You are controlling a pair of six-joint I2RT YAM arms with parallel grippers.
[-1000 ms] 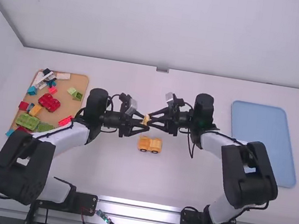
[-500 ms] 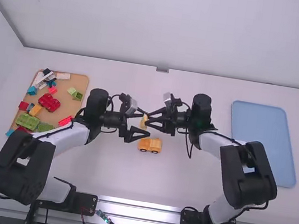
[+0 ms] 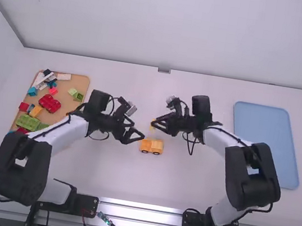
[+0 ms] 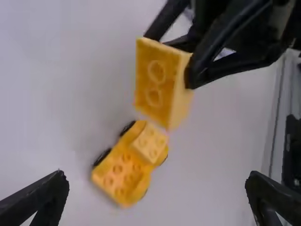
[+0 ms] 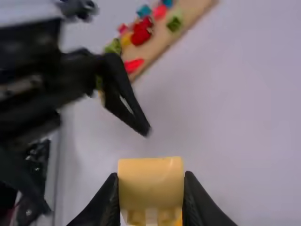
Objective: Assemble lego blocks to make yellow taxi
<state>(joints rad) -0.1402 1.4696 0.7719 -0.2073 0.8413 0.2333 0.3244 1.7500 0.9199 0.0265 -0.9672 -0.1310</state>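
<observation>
In the high view my left gripper [image 3: 134, 134] stands open just left of the yellow wheeled car base [image 3: 151, 146]. My right gripper [image 3: 158, 125] is above that base, shut on a yellow block [image 3: 152, 124]. The left wrist view has my left gripper [image 4: 157, 188] with its fingers wide apart; beyond them the car base [image 4: 121, 175] carries a lighter yellow block [image 4: 150, 143] on one end, and the held block [image 4: 157, 82] hangs above with its hollow underside showing. In the right wrist view the block [image 5: 150, 186] is between the fingers of my right gripper [image 5: 150, 193].
At the left a tan board [image 3: 79, 83] holds several loose bricks in red, green, blue and white. A blue tray [image 3: 266, 143] lies at the right. Both arms stand close together around the middle of the white table [image 3: 113, 173].
My left gripper has let go of the block and backed away to the left. My right gripper, still holding the block, has moved down toward the car base.
</observation>
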